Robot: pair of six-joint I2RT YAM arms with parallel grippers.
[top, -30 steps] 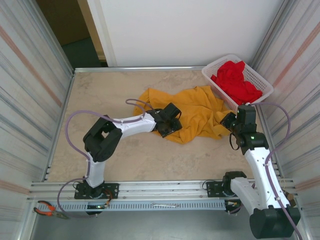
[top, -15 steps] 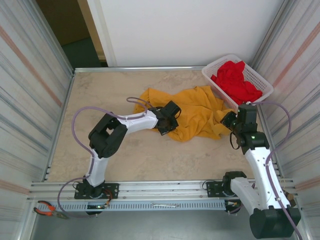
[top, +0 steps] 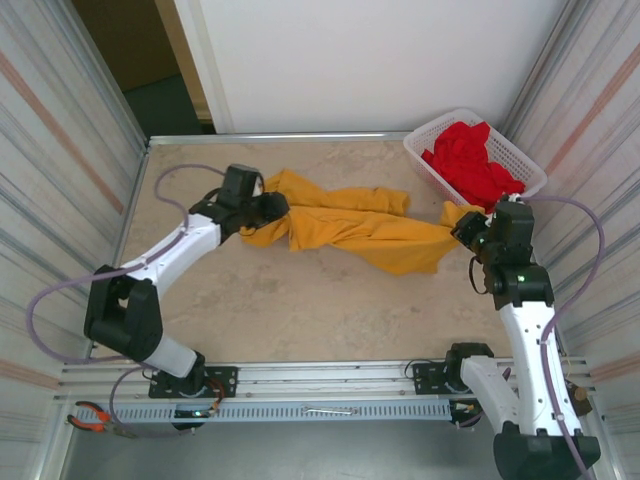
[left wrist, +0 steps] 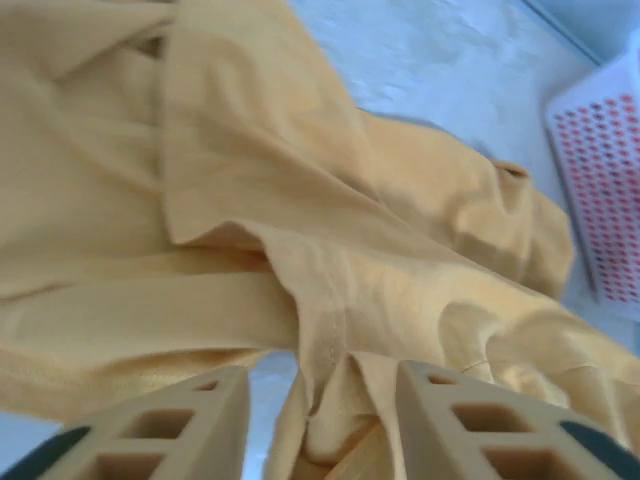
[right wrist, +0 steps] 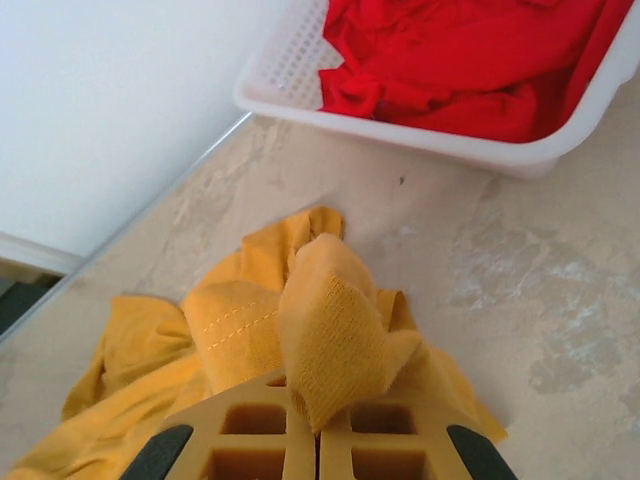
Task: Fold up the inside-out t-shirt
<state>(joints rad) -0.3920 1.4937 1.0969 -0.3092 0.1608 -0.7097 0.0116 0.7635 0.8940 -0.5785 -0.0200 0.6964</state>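
Stretch of cloth between the two arms is what the next move turns on. The mustard-yellow soft cotton t-shirt (top: 350,228) is laid out as a long, ropy band on the pale marbled table (top: 300,310), its long axis running left to right across the far half, w/ the right end dipping a little toward the near edge.

At the left end, the left gripper (top: 268,208) is found right at the bunched fabric. From the left wrist view its fingers (left wrist: 190,420) are seen standing apart, w/ a fold of shirt in the gap but not clamped; a sliver of table is visible beside that fold. So most of the garment lies to the right of this gripper.

At the right end, the right gripper (top: 468,228) is pressed together on a corner of the shirt, and a tuft of yellow cloth is seen poking up from between the pads in the right wrist view. The shirt lies to its left. The white perforated plastic basket (top: 425,150) holding the bright red garment (top: 475,160) sits just beyond this gripper, apart from the shirt.

Judged from this: each arm is nearest its own end, and the band is twisted, not flat, so spreading is prob. needed before any fold. Little of the folding can be counted as done.
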